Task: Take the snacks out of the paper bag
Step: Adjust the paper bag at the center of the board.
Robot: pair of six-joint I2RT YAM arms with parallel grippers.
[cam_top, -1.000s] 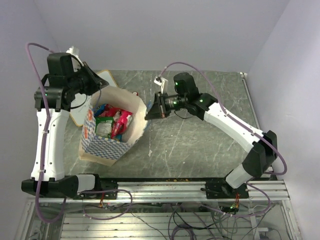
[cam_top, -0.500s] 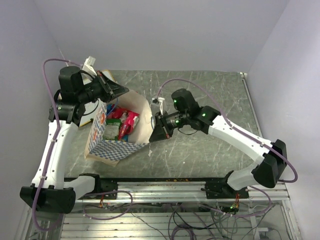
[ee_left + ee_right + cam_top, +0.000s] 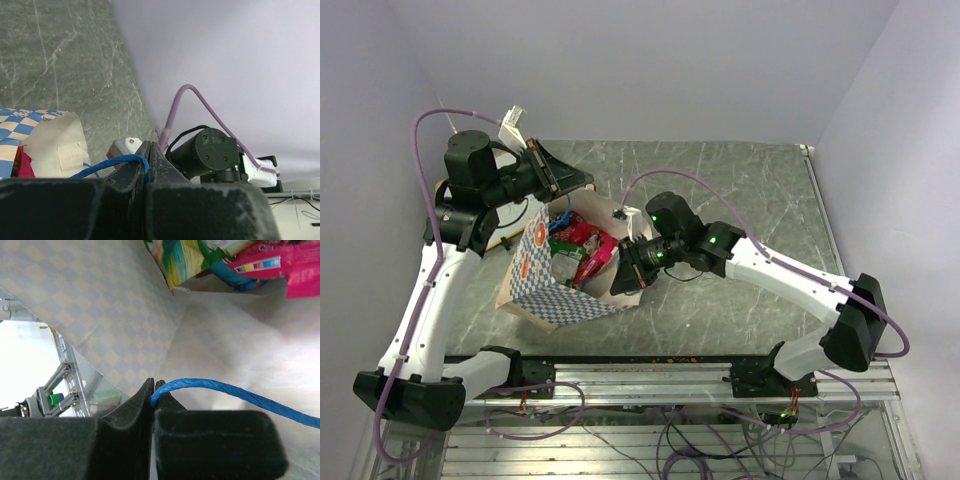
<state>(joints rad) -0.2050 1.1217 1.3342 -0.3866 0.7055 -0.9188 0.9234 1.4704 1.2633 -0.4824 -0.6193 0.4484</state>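
The paper bag (image 3: 542, 288) is cream with a blue-white checked band and leans tilted on the table between both arms. Several snacks (image 3: 584, 246), red, pink and green packets, lie inside its open mouth. My left gripper (image 3: 582, 182) is above the bag's far rim, shut on a blue cord handle (image 3: 116, 162), with the jaws (image 3: 148, 150) pressed together. My right gripper (image 3: 621, 282) is at the bag's near right rim, shut on the other blue cord handle (image 3: 226, 388). The right wrist view looks into the bag (image 3: 120, 305) at the snacks (image 3: 235, 260).
The grey marble table (image 3: 750, 190) stretches to the right of the bag. An aluminium rail (image 3: 660, 375) runs along the near edge. Walls close in at the left, back and right. The right arm's wrist (image 3: 212, 152) shows just beyond my left fingers.
Both grippers have pulled the handles: the left moved right over the bag, the right swung down toward the near side. The bag shifted right and tilted more, its mouth facing the right arm.
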